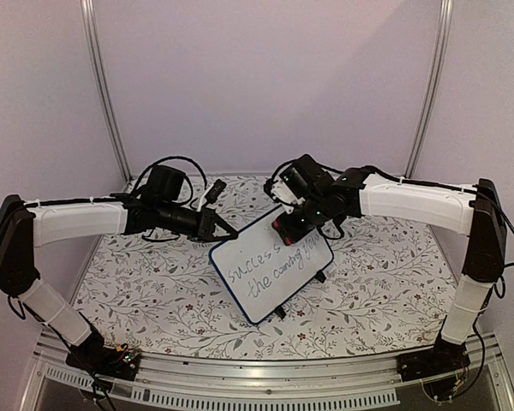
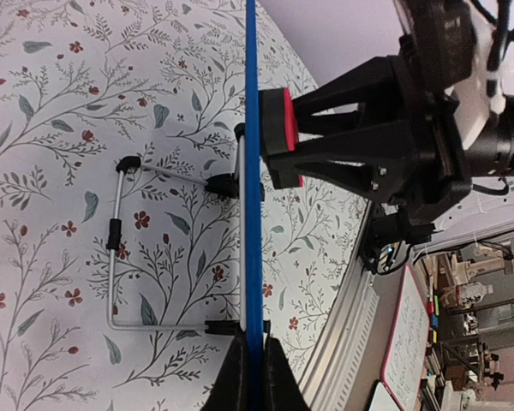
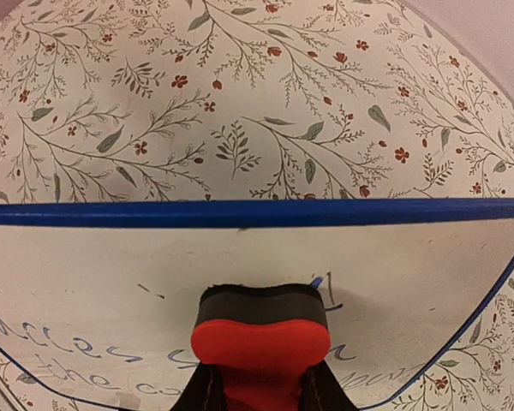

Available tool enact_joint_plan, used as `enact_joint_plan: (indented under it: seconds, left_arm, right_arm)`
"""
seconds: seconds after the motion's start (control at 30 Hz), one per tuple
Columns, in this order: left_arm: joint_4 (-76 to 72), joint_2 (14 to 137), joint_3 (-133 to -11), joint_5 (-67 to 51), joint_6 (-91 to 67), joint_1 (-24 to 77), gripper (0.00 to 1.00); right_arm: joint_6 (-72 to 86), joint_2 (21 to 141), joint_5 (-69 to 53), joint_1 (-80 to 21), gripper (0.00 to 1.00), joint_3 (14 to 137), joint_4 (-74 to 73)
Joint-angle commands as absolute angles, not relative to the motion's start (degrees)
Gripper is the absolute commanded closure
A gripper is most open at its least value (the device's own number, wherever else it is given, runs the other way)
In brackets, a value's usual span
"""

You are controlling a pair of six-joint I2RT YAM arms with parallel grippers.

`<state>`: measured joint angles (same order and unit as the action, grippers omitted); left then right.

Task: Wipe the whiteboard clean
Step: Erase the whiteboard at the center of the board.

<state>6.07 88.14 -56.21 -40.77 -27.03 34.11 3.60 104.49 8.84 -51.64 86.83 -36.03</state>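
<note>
The whiteboard (image 1: 270, 272), white with a dark-blue frame, stands tilted on the floral table with handwritten lines across it. My left gripper (image 1: 224, 233) is shut on its upper left edge. The left wrist view shows the board edge-on as a blue strip (image 2: 254, 171) running out from between my closed fingers (image 2: 253, 353), with its wire stand (image 2: 116, 248) behind. My right gripper (image 1: 289, 224) is shut on a red eraser block (image 3: 259, 332). The block's black felt presses against the board face (image 3: 111, 257) just below the top edge, over the first line of writing. The eraser (image 2: 283, 135) also shows beside the blue strip.
A floral cloth (image 1: 154, 282) covers the table. A metal rail (image 1: 265, 377) runs along the near edge between the arm bases. Two slanted frame posts (image 1: 107, 94) stand at the back. Beyond the table edge a second, pink-edged board (image 2: 407, 342) leans.
</note>
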Motion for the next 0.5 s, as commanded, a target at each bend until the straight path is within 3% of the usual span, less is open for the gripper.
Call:
enact_joint_plan:
  seconds: [0.0,0.47]
  left_arm:
    - [4.6,88.1,-55.9,-43.6,-25.3,35.1,1.0]
    - [4.5,88.0,-55.9,-43.9,-25.5,35.0,1.0]
  right_arm:
    - [2.9,106.5,9.3,-49.1,0.8,90.6,-36.6]
    - [2.8,103.0,6.5,-48.5,0.8,79.1,-34.6]
